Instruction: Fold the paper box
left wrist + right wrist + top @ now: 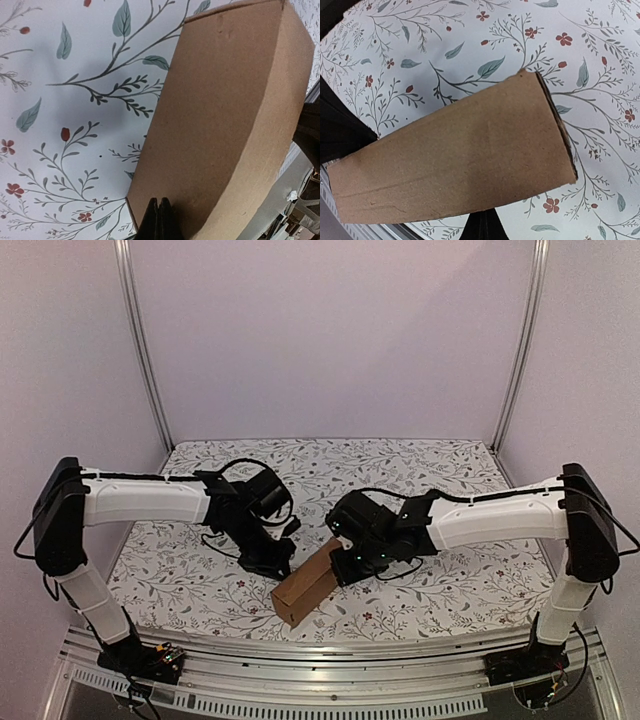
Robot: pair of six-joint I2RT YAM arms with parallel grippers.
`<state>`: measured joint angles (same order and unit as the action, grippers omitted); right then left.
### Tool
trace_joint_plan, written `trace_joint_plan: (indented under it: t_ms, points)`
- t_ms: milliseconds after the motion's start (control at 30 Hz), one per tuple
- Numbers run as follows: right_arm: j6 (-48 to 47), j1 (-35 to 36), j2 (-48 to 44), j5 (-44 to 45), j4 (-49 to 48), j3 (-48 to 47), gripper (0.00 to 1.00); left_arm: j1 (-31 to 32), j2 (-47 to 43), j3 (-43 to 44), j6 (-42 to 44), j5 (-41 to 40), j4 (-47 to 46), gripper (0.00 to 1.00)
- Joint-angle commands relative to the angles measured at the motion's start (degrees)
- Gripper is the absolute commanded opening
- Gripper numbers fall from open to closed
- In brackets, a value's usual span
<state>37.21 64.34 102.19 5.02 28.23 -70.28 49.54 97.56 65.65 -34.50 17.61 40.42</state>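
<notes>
The paper box [304, 586] is a slim, closed brown cardboard box lying slantwise on the flowered table between my two grippers. My left gripper [279, 562] stands at its left side, my right gripper [346, 566] at its far right end. In the left wrist view the box [225, 125] fills the right half, and the left gripper [159, 201] is shut and empty, its tips over the box's near corner. In the right wrist view the box [455, 160] lies across the frame. The right gripper [485, 216] is shut and empty against its long edge, which hides the tips.
The flowered tablecloth [200, 570] covers the table. A metal rail [330, 670] runs along the near edge, just in front of the box's near end. White walls and two upright aluminium posts [145, 350] close the back. Black cables hang from both wrists.
</notes>
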Motion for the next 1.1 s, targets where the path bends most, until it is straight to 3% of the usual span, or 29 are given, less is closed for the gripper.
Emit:
trace_joint_plan:
  t_ms: [0, 300, 733, 1067]
  points:
    - [0.69, -2.22, 4.35, 1.41, -1.02, -5.06, 0.0, -1.97, -2.68, -2.02, -0.76, 0.52, -1.95, 0.0]
    - [1.19, -7.18, 11.15, -2.36, -2.82, -11.39, 0.0, -4.23, -4.42, -3.37, -1.74, -1.39, -3.23, 0.0]
    - [6.18, -7.58, 12.61, -13.76, -10.68, -4.59, 0.0, -6.03, -3.72, -2.2, -2.62, 0.29, -5.52, 0.0]
    - [13.66, -6.92, 12.07, -15.52, -18.87, 2.9, 0.0, -6.03, -3.05, -3.05, -2.77, 2.59, -6.66, 0.0]
